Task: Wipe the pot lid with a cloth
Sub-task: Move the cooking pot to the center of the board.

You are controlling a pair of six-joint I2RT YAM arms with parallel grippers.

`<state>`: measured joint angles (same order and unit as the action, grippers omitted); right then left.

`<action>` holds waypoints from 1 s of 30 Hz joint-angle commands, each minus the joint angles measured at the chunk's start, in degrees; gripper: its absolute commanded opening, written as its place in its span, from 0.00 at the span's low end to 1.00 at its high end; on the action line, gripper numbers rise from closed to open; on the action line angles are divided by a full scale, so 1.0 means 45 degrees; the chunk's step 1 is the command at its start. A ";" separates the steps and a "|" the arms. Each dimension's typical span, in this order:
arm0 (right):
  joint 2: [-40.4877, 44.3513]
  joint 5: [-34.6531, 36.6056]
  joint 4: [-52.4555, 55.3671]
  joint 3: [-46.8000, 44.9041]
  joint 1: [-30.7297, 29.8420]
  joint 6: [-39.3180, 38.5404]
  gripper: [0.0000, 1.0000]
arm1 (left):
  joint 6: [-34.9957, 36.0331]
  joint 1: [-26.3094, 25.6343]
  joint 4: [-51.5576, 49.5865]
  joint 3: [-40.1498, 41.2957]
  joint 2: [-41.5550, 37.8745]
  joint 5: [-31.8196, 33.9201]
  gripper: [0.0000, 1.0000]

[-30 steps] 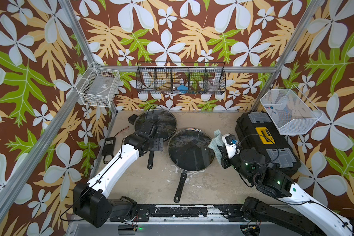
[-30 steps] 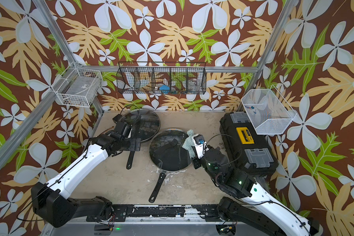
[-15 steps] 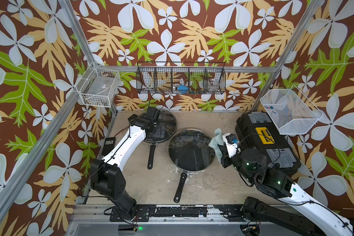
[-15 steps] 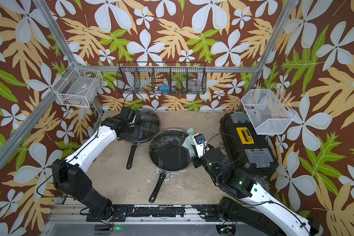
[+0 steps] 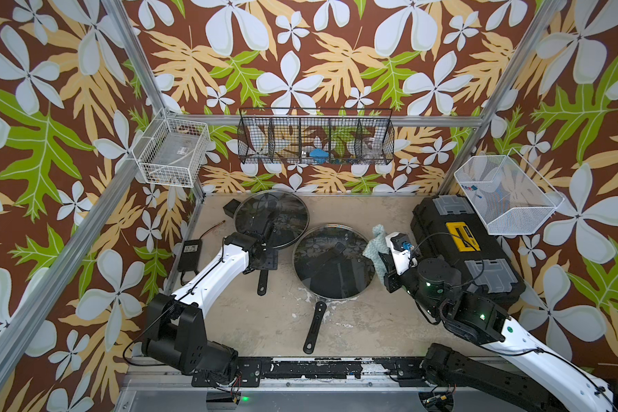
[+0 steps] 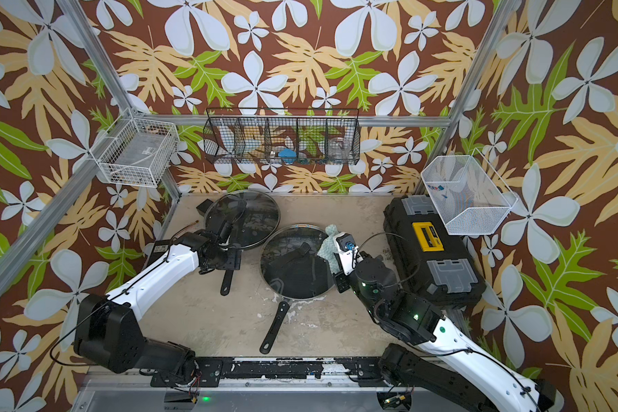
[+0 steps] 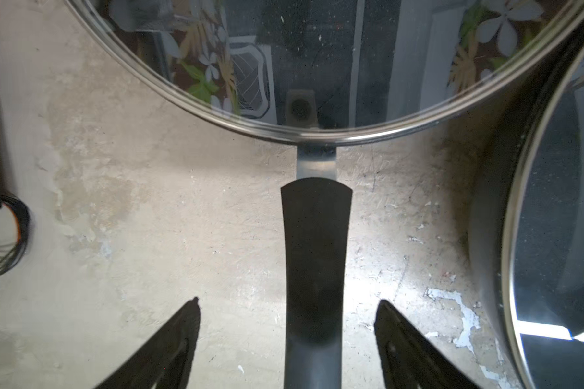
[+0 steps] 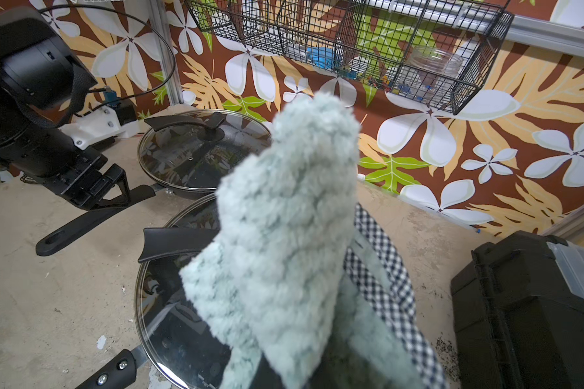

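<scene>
Scuffed beige tabletop (image 5: 264, 321) (floral walls (image 5: 300, 71) around): left gripper (image 7: 288, 299) agape, right gripper (image 5: 382, 255) clamped on cloth (image 8: 284, 219)

Pot lid (image 5: 330, 265) flat on pan (handle up); cloth (image 5: 373, 244) bunched at rim.

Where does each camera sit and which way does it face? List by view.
Top views: high over the front, looking down at the table; left arm and right arm show.
Left wrist: on the left arm, looking down at a pan handle between the fingers of the open left hand.
Right wrist: on the right arm, facing the back wall; the cloth in the right hand fills its middle.
Shared: both wrist views show that handle.
</scene>
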<state>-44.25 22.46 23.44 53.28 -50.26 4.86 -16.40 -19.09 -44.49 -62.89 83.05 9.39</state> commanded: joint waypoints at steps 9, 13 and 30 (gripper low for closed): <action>0.0163 -0.0032 -0.0230 0.0082 0.0014 -0.0065 0.00 | -0.0622 0.0048 0.2414 0.0751 0.0662 -0.0368 0.62; 0.0281 -0.0018 -0.0190 0.0036 0.0017 -0.0021 0.00 | -0.0829 0.0046 0.3024 0.0860 0.0915 -0.0387 0.58; 0.0402 -0.0090 -0.0180 -0.0078 0.0017 0.0052 0.00 | -0.1274 0.0044 0.2456 0.1783 0.0063 -0.0106 0.20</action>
<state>-42.44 22.31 23.29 52.93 -50.19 4.49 -19.84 -19.03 -28.91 -55.24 84.73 8.32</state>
